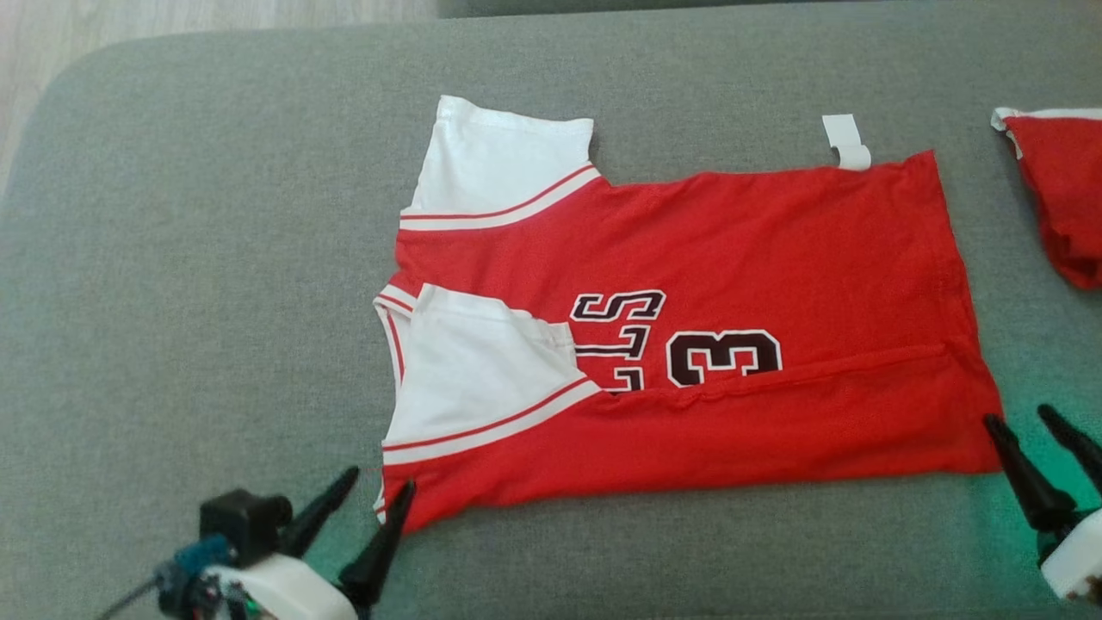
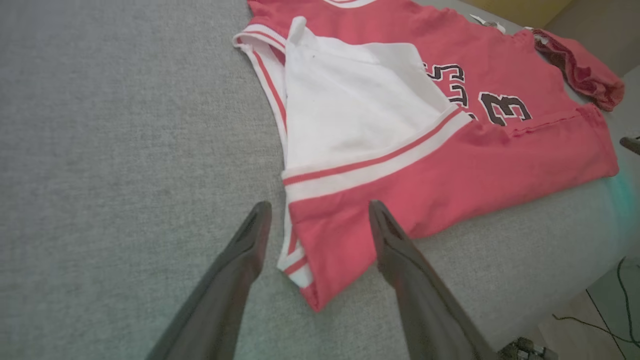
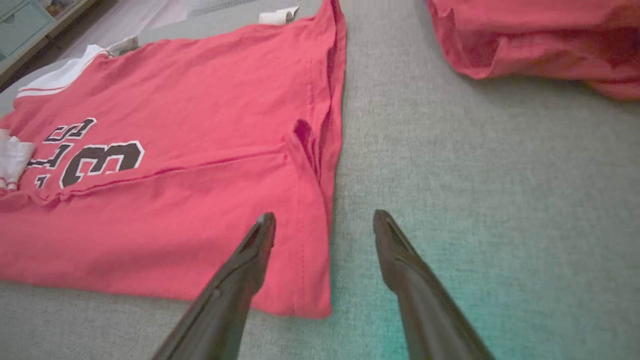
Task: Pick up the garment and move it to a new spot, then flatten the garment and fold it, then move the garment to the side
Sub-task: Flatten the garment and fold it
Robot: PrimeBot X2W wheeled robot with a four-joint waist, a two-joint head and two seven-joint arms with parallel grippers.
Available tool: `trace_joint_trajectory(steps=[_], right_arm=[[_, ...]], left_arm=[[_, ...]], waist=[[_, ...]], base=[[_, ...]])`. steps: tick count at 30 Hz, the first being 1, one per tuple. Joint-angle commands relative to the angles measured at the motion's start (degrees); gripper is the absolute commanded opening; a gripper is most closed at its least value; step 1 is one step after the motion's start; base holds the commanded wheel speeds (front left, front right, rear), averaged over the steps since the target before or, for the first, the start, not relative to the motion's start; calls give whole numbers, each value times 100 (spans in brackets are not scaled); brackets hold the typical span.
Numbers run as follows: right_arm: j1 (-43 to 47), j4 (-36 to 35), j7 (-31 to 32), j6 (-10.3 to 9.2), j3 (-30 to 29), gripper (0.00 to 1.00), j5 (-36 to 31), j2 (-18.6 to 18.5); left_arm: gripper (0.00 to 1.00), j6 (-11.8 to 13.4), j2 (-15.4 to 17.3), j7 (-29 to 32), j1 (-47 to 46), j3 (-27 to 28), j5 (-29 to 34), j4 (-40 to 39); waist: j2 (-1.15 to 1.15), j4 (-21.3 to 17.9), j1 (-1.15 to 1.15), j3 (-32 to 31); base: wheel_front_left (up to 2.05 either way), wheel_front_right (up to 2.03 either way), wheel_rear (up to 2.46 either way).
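The garment [image 1: 775, 241] is a red jersey with white sleeves and a black "3", lying sideways on the grey cushion [image 1: 215, 258]. Its near long edge is folded over onto the body, covering part of the lettering. My left gripper [image 1: 379, 480] is open at the jersey's near left corner. In the left wrist view that red and white corner [image 2: 320, 250] lies between the left gripper's [image 2: 319, 205] spread fingers. My right gripper [image 1: 1018, 415] is open at the near right hem corner. In the right wrist view the hem edge [image 3: 310, 260] runs between the right gripper's [image 3: 325, 215] fingers.
A second red garment [image 1: 1063, 189] lies bunched at the cushion's right edge, also seen in the right wrist view [image 3: 540, 35]. A white tag [image 1: 846, 142] sticks out from the jersey's far edge. The cushion's front edge drops to the floor, where a cable [image 2: 600, 325] lies.
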Motion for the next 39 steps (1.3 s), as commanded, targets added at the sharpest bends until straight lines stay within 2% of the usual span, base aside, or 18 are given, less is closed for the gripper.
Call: trace_joint_trajectory(steps=[1,4,6,9,14,17,22,28,31,39], right_arm=[[-99,-123,-147,39,-158,100,-153,-226],[-225,-244,-224,39,-399,100,-340,-242],[-272,-294,-240,39,-474,100,-399,-237],[-466,-452,-255,39,-617,100,-609,-198],[-961,-703,-157,39,-660,100,-952,-42],[-1187,-800,-118,39,-661,100,-1070,82],[-1394,-811,-53,39,-734,100,-1180,321],[-1449,-830,-78,39,-788,100,-1315,541],[-1478,-843,-84,39,-782,100,-1336,606],[-1461,-819,-132,39,-838,100,-1349,645]], left_arm=[[100,-27,405,48,-530,355,93,-228],[100,-88,716,264,-1189,588,276,-414],[100,-161,784,383,-1499,659,325,-466],[100,-507,839,929,-2571,763,384,-452],[100,-1165,591,2467,-4313,542,184,172],[100,-1329,382,3296,-5161,417,40,716],[100,-1451,90,4006,-6124,231,93,1656],[100,-1516,-49,4202,-6650,67,273,2620],[100,-1537,10,4189,-6778,-18,412,3006],[100,-1586,41,3883,-6919,-261,697,3652]], waist=[[0,-20,0,85],[0,-40,0,229],[0,-44,0,295],[0,-121,0,550],[0,-412,0,1059],[0,-603,0,1320],[0,-890,0,1649],[0,-1147,0,1864],[0,-1261,0,1947],[0,-1344,0,2084]], base=[[0,0,0],[0,0,0],[0,0,0],[0,0,0],[0,0,0],[0,0,0],[0,0,0],[0,0,0],[0,0,0],[0,0,0]])
